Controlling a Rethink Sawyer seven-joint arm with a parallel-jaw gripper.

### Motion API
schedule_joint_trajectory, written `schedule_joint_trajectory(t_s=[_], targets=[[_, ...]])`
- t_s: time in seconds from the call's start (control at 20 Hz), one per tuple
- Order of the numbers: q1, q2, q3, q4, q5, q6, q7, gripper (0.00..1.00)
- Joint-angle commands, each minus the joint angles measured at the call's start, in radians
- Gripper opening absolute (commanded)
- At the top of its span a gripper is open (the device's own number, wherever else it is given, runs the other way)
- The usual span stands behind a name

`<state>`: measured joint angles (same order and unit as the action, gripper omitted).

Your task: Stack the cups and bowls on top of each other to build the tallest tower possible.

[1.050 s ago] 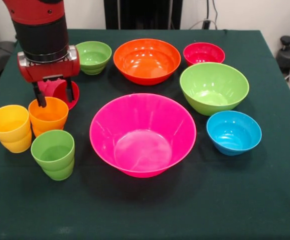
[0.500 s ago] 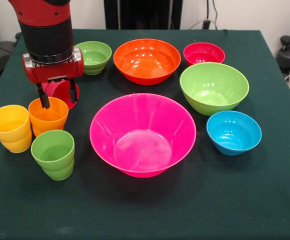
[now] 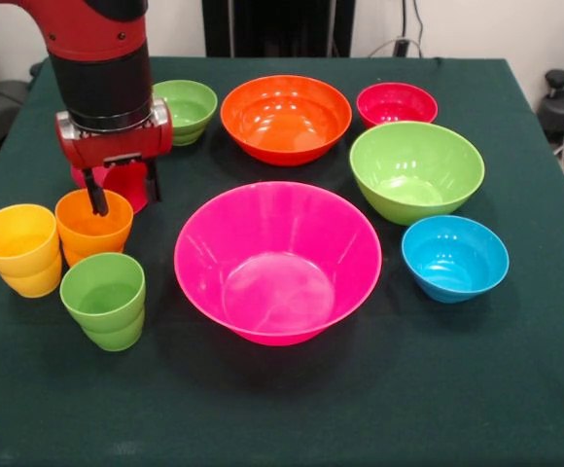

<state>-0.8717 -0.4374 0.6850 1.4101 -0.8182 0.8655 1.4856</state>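
Nothing is stacked yet: every bowl and cup sits alone on the table, and my claw, fingers apart, hangs empty by the red cup.

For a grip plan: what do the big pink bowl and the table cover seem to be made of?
The pink bowl looks like glossy moulded plastic: bright highlights on its inner wall and a thin, even rim. The table cover looks like dark green matte cloth, perhaps felt: no shine, and it drapes softly over the edges.
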Motion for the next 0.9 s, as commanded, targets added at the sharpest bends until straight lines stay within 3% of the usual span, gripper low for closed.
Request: schedule_joint_trajectory(t_s=[0.05, 0.4, 0.9], targets=[[0.018, 0.103, -0.025, -0.046, -0.108, -0.061, -0.266, 1.0], [-0.014, 0.114, -0.024, -0.056, -0.126, -0.102, -0.275, 1.0], [-0.026, 0.076, -0.013, -0.078, -0.133, -0.044, -0.333, 1.0]])
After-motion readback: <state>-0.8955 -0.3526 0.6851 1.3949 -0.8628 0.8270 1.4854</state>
